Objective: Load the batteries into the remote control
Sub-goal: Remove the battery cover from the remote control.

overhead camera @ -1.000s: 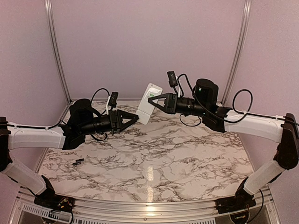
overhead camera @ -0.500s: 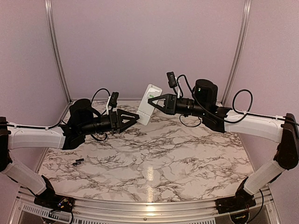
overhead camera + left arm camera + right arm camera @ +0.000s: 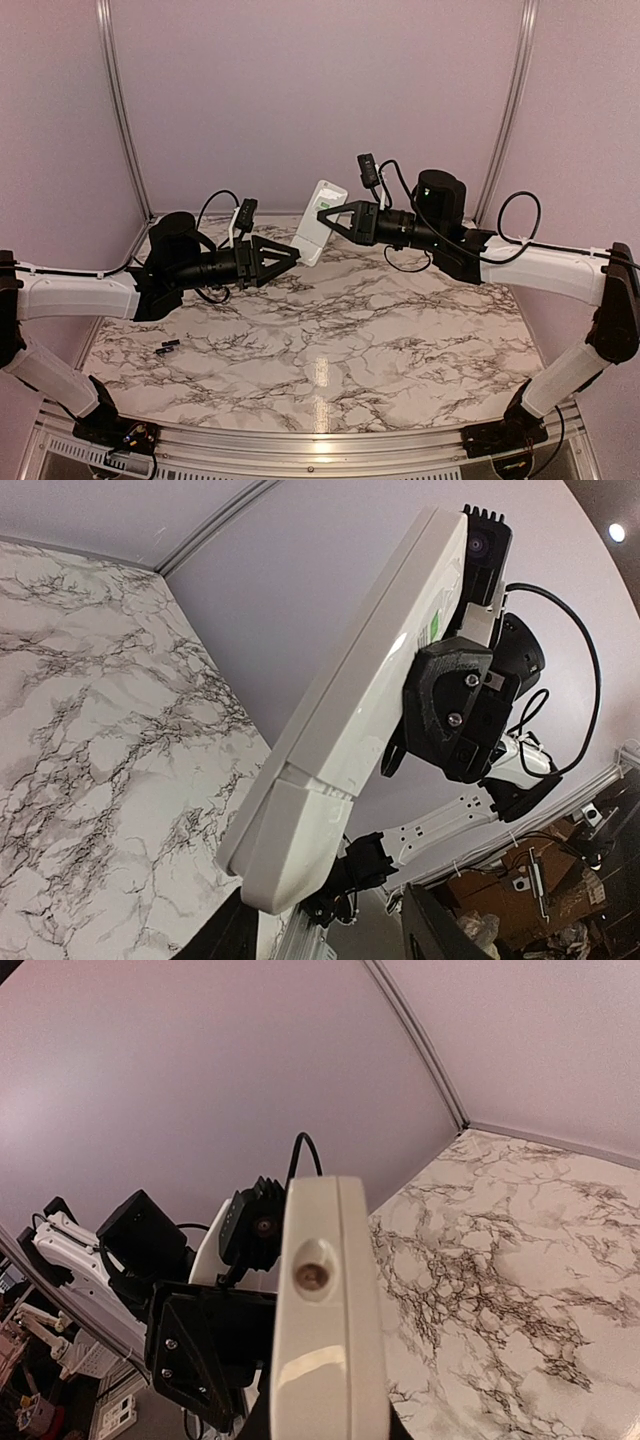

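Observation:
The white remote control (image 3: 320, 222) hangs tilted in the air above the table's back, plain back showing. My right gripper (image 3: 323, 214) is shut on its upper part. In the right wrist view the remote (image 3: 325, 1350) faces me end-on and fills the jaws. My left gripper (image 3: 295, 254) is open just left of the remote's lower end. In the left wrist view that end (image 3: 285, 850) sits close above my spread fingers (image 3: 225, 938), by the left one. A seam crosses the remote's back there. The two dark batteries (image 3: 167, 347) lie on the marble table at the left, away from both grippers.
The marble table (image 3: 380, 340) has purple walls on three sides and a metal rail at the near edge. The left arm's body (image 3: 70, 295) stretches over the batteries' side. Cables loop behind both wrists.
My left gripper has crept a little right, toward the remote's lower end. The right gripper and remote have stayed still. The batteries have not moved.

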{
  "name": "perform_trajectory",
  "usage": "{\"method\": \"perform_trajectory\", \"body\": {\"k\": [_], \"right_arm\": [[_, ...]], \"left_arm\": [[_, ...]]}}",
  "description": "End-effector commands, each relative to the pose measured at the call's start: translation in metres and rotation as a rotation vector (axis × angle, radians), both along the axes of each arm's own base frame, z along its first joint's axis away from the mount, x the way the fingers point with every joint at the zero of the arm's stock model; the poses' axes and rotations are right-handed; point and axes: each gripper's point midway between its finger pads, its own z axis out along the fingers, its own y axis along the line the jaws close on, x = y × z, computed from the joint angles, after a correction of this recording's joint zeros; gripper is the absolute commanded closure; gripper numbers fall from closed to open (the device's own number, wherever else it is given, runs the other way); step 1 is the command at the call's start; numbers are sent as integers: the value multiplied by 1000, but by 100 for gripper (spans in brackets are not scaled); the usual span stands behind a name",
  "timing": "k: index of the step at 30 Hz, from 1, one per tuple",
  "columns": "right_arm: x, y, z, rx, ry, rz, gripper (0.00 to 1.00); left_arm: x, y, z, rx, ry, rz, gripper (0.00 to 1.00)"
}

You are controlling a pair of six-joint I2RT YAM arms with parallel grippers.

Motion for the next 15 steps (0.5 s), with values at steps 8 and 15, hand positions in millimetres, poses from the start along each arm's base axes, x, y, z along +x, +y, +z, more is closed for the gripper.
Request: {"method": "perform_trajectory", "body": {"k": [8, 15], "right_arm": [[1, 2, 19, 26, -38, 0, 100], [-5, 6, 20, 33, -41, 34, 100]], "left_arm": [[-1, -6, 21, -47, -53, -21, 68], [4, -9, 22, -49, -48, -10, 74]]}}
